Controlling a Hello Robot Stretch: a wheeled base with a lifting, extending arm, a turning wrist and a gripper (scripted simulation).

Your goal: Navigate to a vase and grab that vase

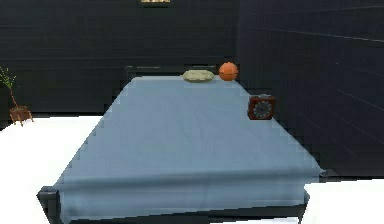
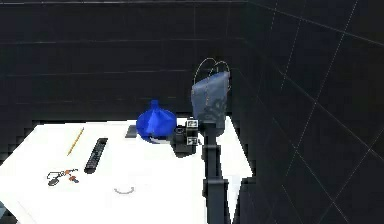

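**On the white bench, a blue vase just beside the gripper**

At the arm side view's left the bench carries small flat clutter: a dark tangle of small things, a pencil, then a dark remote. None of it crowds the target. The vase stands upright near the bench's far edge, a round blue belly drawing in to a short neck. I judge it rigid, smooth and breakable (probably glazed ceramic or glass), light enough for one gripper but apt to slide or tip if nudged low on the belly. The neck, or the shoulder just below it, looks like the safest hold.

Just right of the vase sits the gripper at the end of the dark arm. Because the vase stands on the bench right at it, I cannot tell whether the gripper has hold of anything, nor how its fingers stand.

Farther right a grey-blue upright thing, perhaps a chair back, rises close behind the arm and limits room on that side. The bench's right edge lies near the arm, with dark wall beyond. Straight up looks like the freest way out.
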